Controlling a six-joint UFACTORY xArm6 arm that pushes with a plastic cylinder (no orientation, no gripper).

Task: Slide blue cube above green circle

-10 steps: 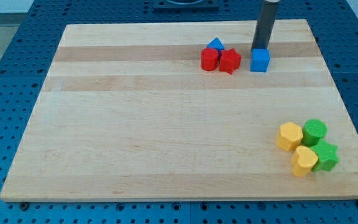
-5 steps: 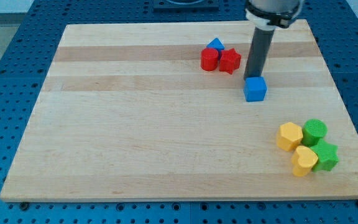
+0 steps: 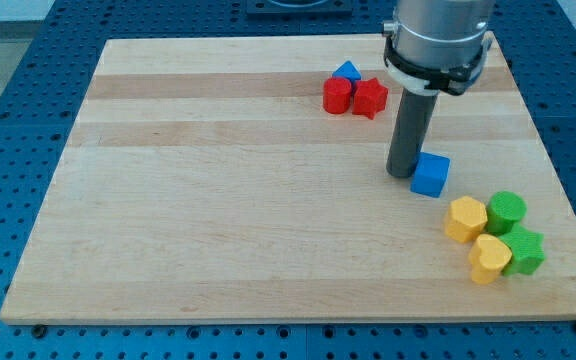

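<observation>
Camera view, single frame: my tip (image 3: pixel 402 174) sits on the wooden board (image 3: pixel 218 200), touching the left side of the blue cube (image 3: pixel 430 174), which lies right of centre. No jaws exist on this rig, only the straight rod, so there is nothing to open or close; contact is a plain push. Standing on the cube's left and slightly far side suits a shove toward the right and near, which is where the green circle (image 3: pixel 507 210) lies, near the right edge. The cube is close to it but up-left of it, not yet directly on its far side, so the task looks partly done. A yellow hexagon-like block (image 3: pixel 465 218) sits just near-right of the cube and could be struck if the push runs too straight toward the near edge; a more rightward line seems wiser. Packed with the circle are a second yellow block (image 3: pixel 489 258) and a green star-shaped block (image 3: pixel 524 250). Far off, two red blocks (image 3: pixel 355 97) and a small blue triangular block (image 3: pixel 346 71) cluster together, clear of the work.
</observation>
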